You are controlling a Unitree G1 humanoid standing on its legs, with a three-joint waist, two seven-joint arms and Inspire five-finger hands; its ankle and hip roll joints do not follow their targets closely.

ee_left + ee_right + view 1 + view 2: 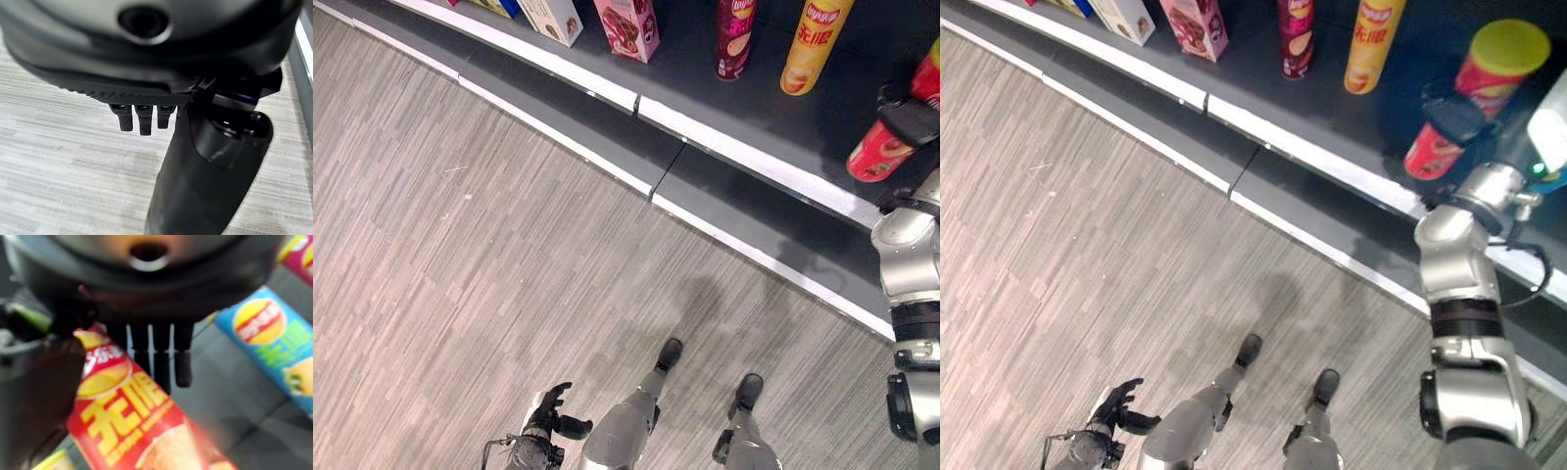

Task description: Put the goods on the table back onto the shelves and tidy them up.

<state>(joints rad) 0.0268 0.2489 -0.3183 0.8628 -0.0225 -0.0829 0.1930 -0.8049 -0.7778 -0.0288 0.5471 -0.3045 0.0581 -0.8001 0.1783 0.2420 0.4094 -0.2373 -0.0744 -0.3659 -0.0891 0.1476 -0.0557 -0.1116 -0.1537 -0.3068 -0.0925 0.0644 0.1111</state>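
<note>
A red chip can point(1484, 78) with a yellow lid leans tilted over the dark shelf point(734, 147) at the right. My right hand point(1451, 110) is shut on its middle. In the right wrist view the fingers point(161, 357) lie across the can point(132, 416) and the thumb presses it from the side. My left hand point(548, 416) hangs low beside my body over the floor, fingers relaxed and holding nothing; the left wrist view shows its fingers point(141, 117) straight above the floor.
On the shelf stand a yellow can point(813, 44), a maroon can point(734, 39), a pink box point(628, 27) and a white box point(551, 18). A blue can point(279, 338) lies close to the held one. A grey wood-look floor point(460, 245) spreads before the shelf's white edge.
</note>
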